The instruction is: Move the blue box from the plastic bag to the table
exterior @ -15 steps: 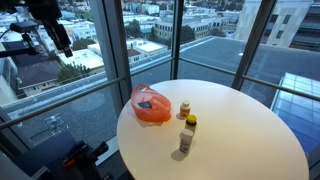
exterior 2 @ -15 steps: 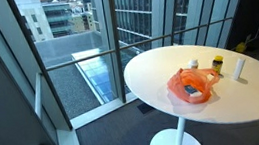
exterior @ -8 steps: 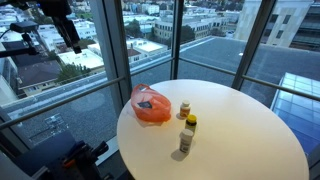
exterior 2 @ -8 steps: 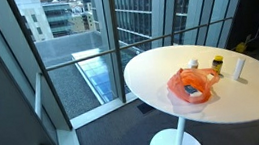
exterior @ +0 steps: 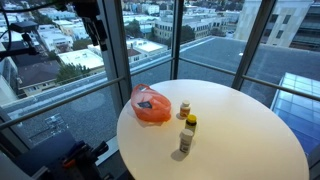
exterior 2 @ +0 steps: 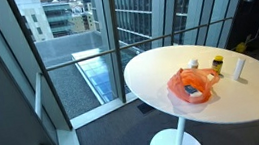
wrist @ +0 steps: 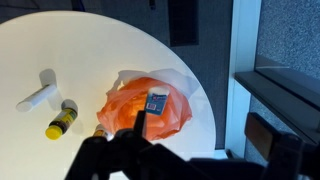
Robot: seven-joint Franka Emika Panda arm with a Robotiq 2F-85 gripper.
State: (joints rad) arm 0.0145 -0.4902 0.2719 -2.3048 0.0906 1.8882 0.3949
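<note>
The blue box (wrist: pixel 157 102) lies inside the orange plastic bag (wrist: pixel 140 108) near the edge of the round white table (wrist: pixel 60 50). The bag also shows in both exterior views (exterior: pixel 151 105) (exterior 2: pixel 191 86); the box is only a dark spot there. My gripper (exterior: pixel 96 30) hangs high above and to the side of the table, far from the bag. In the wrist view its dark fingers (wrist: pixel 200 132) stand apart and empty, looking down at the bag.
A white bottle (exterior: pixel 186 141), a yellow-capped bottle (exterior: pixel 190 122) and a small jar (exterior: pixel 185 108) stand next to the bag. Glass walls with dark frames (exterior: pixel 115 45) run close behind the table. The floor drops away past the table edge (wrist: pixel 250 100).
My gripper has moved across the top of the exterior view toward the table. The bag, box and bottles have not moved.
</note>
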